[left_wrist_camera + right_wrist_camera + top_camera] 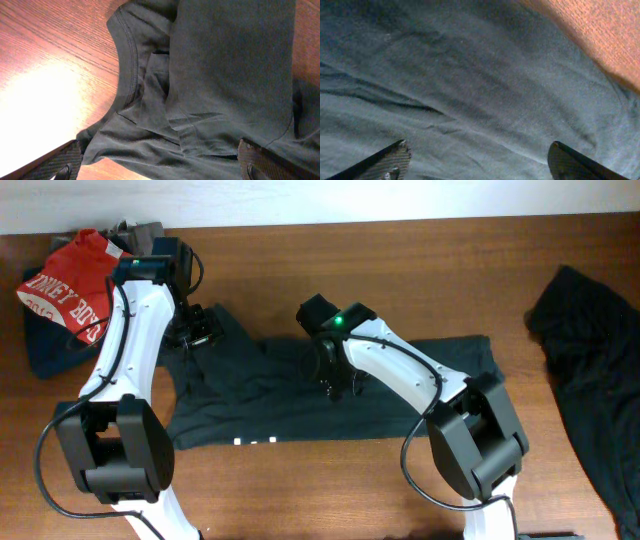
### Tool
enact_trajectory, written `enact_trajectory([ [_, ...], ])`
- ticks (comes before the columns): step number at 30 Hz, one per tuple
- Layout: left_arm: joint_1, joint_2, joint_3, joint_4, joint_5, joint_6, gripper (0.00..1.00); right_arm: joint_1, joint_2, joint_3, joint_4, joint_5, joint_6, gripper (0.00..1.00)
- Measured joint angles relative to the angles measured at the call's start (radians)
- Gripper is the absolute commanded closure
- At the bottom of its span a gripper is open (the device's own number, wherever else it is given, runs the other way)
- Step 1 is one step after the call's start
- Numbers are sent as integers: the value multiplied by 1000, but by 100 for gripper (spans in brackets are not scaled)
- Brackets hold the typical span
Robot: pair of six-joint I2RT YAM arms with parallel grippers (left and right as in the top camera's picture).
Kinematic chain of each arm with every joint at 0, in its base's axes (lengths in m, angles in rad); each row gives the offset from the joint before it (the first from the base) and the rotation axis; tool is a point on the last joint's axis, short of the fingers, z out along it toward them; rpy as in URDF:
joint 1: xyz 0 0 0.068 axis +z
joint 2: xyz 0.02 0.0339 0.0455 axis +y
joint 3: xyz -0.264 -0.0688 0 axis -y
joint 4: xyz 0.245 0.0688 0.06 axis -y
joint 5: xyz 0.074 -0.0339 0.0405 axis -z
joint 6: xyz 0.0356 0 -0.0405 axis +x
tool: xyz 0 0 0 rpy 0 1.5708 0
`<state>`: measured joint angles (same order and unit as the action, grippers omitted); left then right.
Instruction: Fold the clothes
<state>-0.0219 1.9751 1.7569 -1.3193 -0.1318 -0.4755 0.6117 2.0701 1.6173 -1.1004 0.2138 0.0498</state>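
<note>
The black T-shirt (400, 395) lies folded lengthwise across the table's middle, a bit of white lettering (252, 442) at its front edge. My left gripper (198, 330) is open over its collar end; the left wrist view shows the neckline (125, 60) and bunched folds between the spread fingers (160, 167). My right gripper (333, 385) is open, low over the shirt's middle; its wrist view shows wrinkled dark fabric (470, 90) between the wide fingers (477, 162). Neither gripper holds fabric.
A pile with a red garment with white lettering (72, 285) over navy and grey ones (48, 352) sits at the back left. Another black garment (595, 370) lies at the right edge. A white wall edge (400, 200) runs behind the wooden table (300, 490).
</note>
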Motion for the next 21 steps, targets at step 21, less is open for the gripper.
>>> enact_trajectory([
  [21,0,0,0,-3,0,0,1,0,88,-11,39,11,-1,59],
])
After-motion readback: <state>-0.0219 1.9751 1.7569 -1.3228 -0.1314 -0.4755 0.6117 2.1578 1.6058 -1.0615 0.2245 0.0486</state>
